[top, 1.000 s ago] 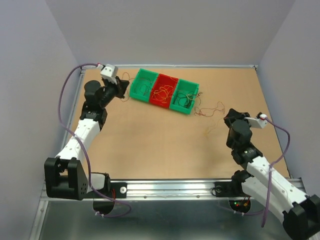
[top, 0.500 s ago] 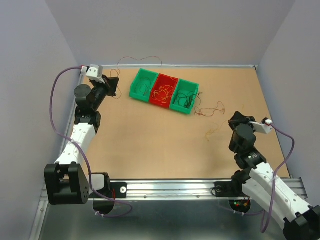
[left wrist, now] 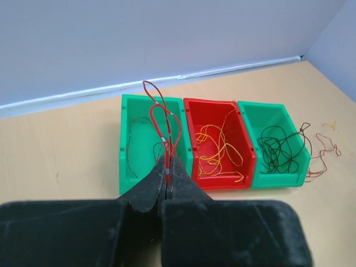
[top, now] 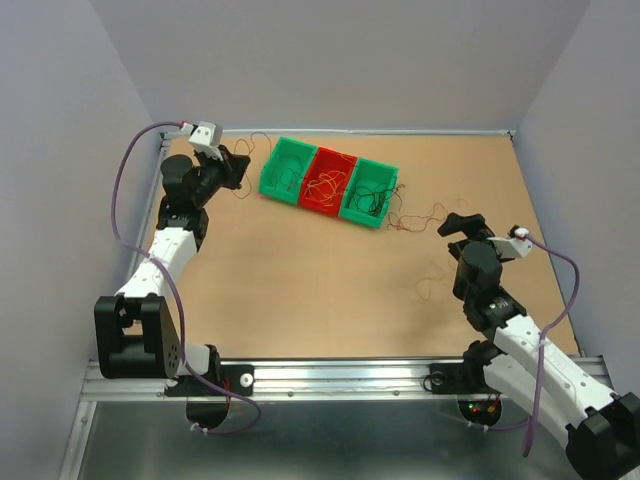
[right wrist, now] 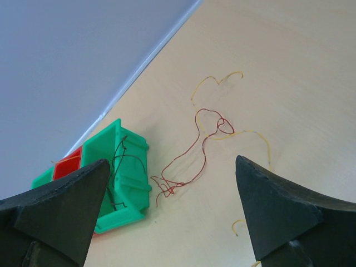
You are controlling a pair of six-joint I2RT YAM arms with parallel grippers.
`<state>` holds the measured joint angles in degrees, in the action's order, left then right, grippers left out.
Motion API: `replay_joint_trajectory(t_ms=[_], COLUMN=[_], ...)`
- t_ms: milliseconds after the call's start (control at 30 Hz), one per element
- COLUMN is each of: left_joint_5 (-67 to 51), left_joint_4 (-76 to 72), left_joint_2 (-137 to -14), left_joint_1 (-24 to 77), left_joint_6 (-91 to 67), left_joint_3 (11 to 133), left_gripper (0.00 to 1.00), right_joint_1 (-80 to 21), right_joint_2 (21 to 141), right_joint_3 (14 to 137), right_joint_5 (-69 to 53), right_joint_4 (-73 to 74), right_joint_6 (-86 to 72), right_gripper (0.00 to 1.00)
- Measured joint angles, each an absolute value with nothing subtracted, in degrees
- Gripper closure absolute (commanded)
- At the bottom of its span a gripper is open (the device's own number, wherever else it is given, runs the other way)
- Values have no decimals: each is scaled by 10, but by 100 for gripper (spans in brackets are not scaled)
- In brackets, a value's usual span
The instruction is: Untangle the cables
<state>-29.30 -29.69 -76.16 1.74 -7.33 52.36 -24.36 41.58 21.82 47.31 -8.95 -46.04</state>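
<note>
The cables are spread out: one red strand (left wrist: pixel 160 125) is pinched in the closed left jaws and loops up from them, seen from the left wrist against the left green bin (left wrist: pixel 139 99); that bin also holds a thin dark strand (left wrist: pixel 129 146); orange-yellow strands (left wrist: pixel 219 147) lie in the red bin (left wrist: pixel 247 151); black strands (left wrist: pixel 281 147) sit in the right green bin (left wrist: pixel 295 132); the three bins stand touching in a row; a dark red strand (right wrist: pixel 192 146) lies loose on the table (top: pixel 300 270) just beside the right green bin, and a long yellow strand farther out beyond it; the right jaws are wide open near them, holding nothing.
</note>
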Motion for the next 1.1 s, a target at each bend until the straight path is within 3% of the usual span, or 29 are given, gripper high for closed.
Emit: replay_joint_trajectory(t_ms=[633, 933, 1100], left_joint_5=[-195, -99, -95], left_joint_4=[-114, 1, 77], left_joint_2=[-951, -1116, -1280], left_joint_1=[68, 149, 177], left_joint_6=[48, 96, 102], left_joint_3=[737, 951, 1068], left_gripper=[100, 100, 100], right_joint_1=[-244, -244, -244], right_joint_2=[436, 443, 448], right_joint_3=[218, 218, 218], right_joint_5=[435, 423, 415], right_joint_4=[-90, -95, -100], right_joint_6=[-461, -458, -458], right_gripper=[0, 0, 0])
